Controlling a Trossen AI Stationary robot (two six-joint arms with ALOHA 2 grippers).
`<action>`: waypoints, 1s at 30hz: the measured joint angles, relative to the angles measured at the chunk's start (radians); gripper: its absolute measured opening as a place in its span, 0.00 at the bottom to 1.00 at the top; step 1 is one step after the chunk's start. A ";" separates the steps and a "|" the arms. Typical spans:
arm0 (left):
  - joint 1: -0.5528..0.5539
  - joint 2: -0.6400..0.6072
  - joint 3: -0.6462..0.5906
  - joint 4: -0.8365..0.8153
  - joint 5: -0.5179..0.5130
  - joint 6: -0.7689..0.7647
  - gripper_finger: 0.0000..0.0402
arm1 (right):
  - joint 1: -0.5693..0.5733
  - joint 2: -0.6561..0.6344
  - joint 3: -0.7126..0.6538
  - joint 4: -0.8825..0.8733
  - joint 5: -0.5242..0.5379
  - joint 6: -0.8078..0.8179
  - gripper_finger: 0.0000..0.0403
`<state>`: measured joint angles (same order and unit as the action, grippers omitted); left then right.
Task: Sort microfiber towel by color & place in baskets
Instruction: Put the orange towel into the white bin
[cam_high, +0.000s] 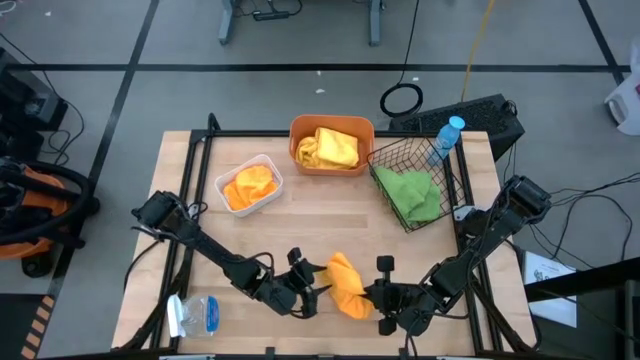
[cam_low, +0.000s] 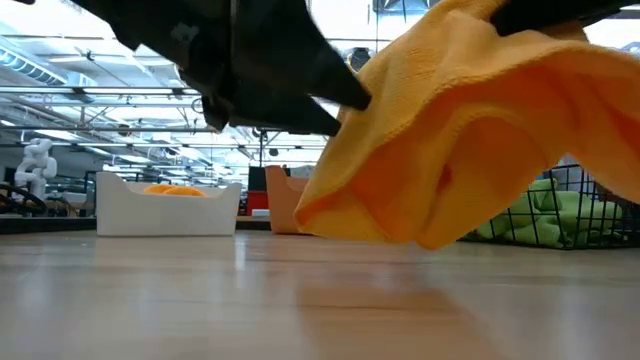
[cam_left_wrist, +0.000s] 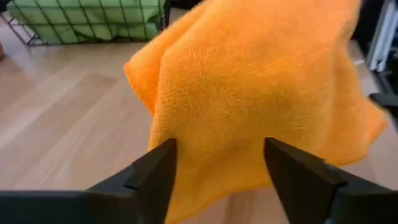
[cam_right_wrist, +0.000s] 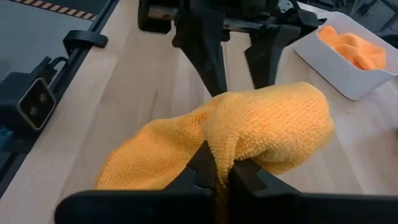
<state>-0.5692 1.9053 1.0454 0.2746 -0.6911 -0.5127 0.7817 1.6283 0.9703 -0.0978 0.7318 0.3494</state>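
While right claw (cam_right_wrist: 222, 167) pinches orange towel (cam_high: 345, 285), left claw (cam_left_wrist: 217, 168) gapes beside it

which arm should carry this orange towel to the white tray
Probably the left. The right gripper is shut on the orange towel, but the white tray sits on the left arm's side, and the open left gripper is already at the towel.

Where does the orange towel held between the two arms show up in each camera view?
High view: orange towel low centre, between both hands.
Low view: fills the upper right, hanging above the table.
Left wrist view: fills the centre.
Right wrist view: centre, pinched.
Shared landmark: white tray, absent from the left wrist view.
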 joint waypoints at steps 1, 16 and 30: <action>-0.001 0.000 0.000 0.005 -0.008 0.004 0.64 | 0.004 0.000 0.000 0.000 0.000 -0.004 0.00; 0.035 0.028 0.001 0.160 0.078 0.003 0.87 | 0.017 0.000 0.000 -0.002 0.006 -0.022 0.00; -0.041 -0.064 0.001 -0.055 0.046 -0.058 0.87 | 0.018 0.000 0.000 -0.072 0.054 0.021 0.00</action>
<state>-0.6098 1.8416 1.0462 0.2192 -0.6450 -0.5708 0.8001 1.6283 0.9707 -0.1702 0.7860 0.3707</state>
